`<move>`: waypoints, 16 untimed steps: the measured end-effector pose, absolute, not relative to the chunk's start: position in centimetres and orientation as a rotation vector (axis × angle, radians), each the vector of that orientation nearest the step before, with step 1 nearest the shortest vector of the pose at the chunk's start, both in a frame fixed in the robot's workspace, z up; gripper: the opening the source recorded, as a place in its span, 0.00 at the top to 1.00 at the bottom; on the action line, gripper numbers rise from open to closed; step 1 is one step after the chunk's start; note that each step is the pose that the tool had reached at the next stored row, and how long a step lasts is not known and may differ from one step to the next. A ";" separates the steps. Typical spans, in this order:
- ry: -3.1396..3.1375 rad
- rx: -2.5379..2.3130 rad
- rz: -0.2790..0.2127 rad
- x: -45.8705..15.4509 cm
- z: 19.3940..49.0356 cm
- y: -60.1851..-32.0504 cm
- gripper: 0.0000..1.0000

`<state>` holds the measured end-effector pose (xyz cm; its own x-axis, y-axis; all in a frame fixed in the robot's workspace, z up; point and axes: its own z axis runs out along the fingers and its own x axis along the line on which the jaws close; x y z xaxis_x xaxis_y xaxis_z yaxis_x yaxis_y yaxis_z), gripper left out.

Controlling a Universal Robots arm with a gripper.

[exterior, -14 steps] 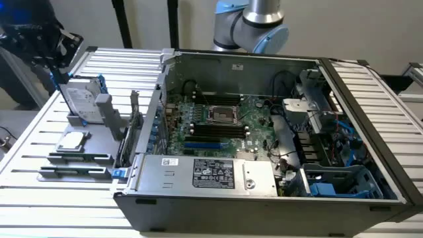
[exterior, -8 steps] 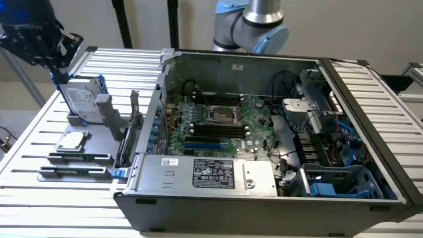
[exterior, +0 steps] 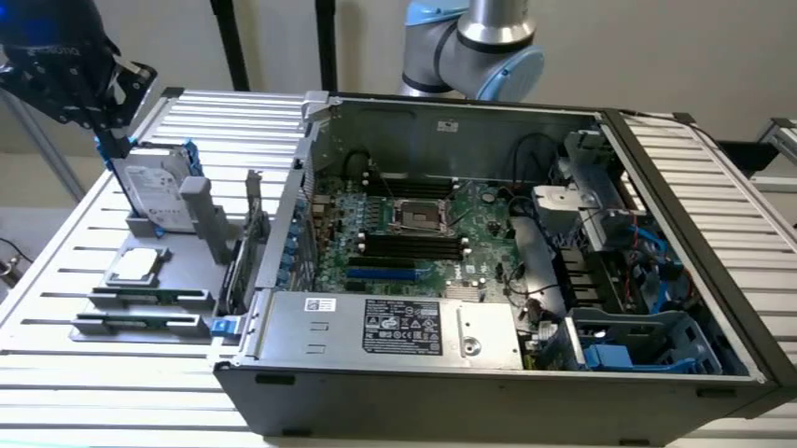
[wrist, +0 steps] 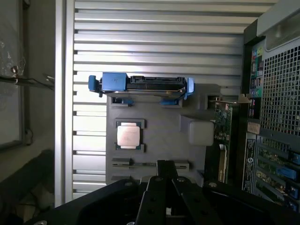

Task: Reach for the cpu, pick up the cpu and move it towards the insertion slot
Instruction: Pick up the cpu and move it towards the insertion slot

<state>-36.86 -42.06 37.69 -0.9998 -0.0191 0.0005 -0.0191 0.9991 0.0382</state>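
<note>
A ribbed aluminium tabletop (exterior: 75, 238) of long parallel slats is carrying everything, and light is glaring off the slats in the wrist view. An open computer case (exterior: 697, 233) is lying on its side across the tabletop, with its green board facing up. Behind it a pale wall (exterior: 648, 56) is closing off the room, two black posts (exterior: 230, 42) are standing in front of that wall, and the silver and light-blue robot arm (exterior: 480, 42) is rising just behind the case.

On the exterior view's left, a grey holder plate (exterior: 187, 271) is sitting on the slats beside the case. The cpu (exterior: 134, 266) is lying flat on this plate, silvery top up, near the upright hard drive (exterior: 160, 191) with blue rails.

The insertion slot (exterior: 420, 217) is sitting on the board inside the case, well apart from the cpu.

The hand (exterior: 110, 140) is hanging high above the plate, in front of the hard drive and clear of the cpu. It is closed.
</note>
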 end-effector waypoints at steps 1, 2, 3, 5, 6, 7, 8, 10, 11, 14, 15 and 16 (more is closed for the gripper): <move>-3.140 0.030 -0.060 -37.0 37.7 -42.1 0.89; -3.140 0.030 -0.060 -37.1 37.7 -42.1 0.89; -3.140 0.030 -0.060 -37.3 37.7 -42.1 0.89; -3.140 0.030 -0.060 -37.8 37.7 -42.1 0.89; -3.140 0.030 -0.059 -38.1 37.7 -42.1 0.89; -3.140 0.030 -0.059 -38.5 37.7 -42.1 0.89; -3.140 0.030 -0.058 -38.9 37.7 -42.1 0.89; -3.140 0.030 -0.055 -39.7 37.6 -42.2 0.89; -3.140 0.030 -0.054 -40.1 37.6 -42.2 0.89; -3.140 0.030 -0.049 -41.0 37.5 -42.3 0.89; -3.140 0.030 -0.047 -41.2 37.4 -42.3 0.89; -3.140 0.030 -0.044 -41.5 37.4 -42.3 0.89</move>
<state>-41.47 -42.28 37.36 -0.9998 -0.0193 0.0007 -0.0193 0.9994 0.0280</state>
